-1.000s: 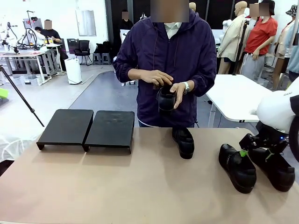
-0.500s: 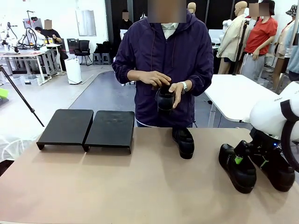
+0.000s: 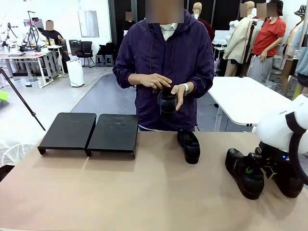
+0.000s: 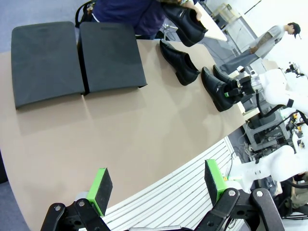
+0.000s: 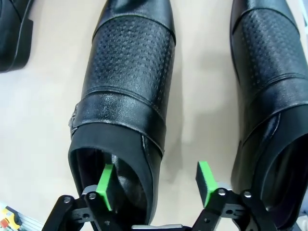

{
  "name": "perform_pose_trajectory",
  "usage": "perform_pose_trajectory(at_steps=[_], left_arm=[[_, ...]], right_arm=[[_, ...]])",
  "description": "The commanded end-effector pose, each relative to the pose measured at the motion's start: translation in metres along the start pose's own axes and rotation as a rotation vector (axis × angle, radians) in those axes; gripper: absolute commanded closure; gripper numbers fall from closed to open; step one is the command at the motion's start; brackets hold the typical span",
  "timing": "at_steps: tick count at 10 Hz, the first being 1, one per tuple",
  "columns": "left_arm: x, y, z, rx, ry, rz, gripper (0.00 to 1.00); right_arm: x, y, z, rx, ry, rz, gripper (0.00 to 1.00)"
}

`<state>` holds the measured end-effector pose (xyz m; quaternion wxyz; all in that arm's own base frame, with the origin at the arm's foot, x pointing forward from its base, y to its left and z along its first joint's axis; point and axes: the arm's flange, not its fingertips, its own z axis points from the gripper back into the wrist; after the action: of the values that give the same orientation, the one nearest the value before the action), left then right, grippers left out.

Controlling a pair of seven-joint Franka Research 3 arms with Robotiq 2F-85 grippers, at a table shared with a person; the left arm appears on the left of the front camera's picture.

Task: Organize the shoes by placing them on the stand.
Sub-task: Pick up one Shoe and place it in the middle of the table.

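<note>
Three black shoes lie on the table: one in the middle (image 3: 189, 146) and two side by side at the right (image 3: 243, 175) (image 3: 285, 179). A person at the far side holds another shoe (image 3: 168, 101) in both hands. My right gripper (image 3: 253, 168) is down on the left shoe of the right pair (image 5: 130, 77). It is open, with one green pad (image 5: 106, 180) inside the heel opening and the other pad (image 5: 206, 175) outside, between the pair. My left gripper (image 4: 157, 182) hangs open and empty over the table's near edge. The stand's two black platforms (image 3: 67, 130) (image 3: 114, 133) stand bare at the back left.
The second shoe of the pair (image 5: 274, 77) lies close beside the right gripper's outer finger. The person's arms hang over the table's far edge, above the middle shoe. Bare beige tabletop (image 3: 120, 192) spreads between the stand and the shoes.
My right gripper has dropped onto the left shoe of the right pair, one finger now inside its opening. The person's hands with the shoe shifted slightly left.
</note>
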<state>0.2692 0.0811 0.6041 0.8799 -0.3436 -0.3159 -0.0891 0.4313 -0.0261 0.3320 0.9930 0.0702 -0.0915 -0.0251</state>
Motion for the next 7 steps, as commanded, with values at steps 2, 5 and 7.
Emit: perform_pose_trajectory(at_steps=[2, 5, 7], left_arm=[[0.0013, -0.0015, 0.0, -0.019, -0.006, -0.009, 0.0], [0.0013, -0.0015, 0.0, -0.019, -0.006, -0.009, 0.0], [0.0013, -0.0015, 0.0, -0.019, -0.006, -0.009, 0.0]], right_arm=[[0.0031, -0.0001, -0.0029, -0.027, -0.034, -0.008, 1.0], [0.0039, -0.0009, -0.0038, -0.031, -0.032, -0.008, 1.0], [0.0047, -0.0013, -0.0037, -0.037, -0.037, -0.005, 1.0]])
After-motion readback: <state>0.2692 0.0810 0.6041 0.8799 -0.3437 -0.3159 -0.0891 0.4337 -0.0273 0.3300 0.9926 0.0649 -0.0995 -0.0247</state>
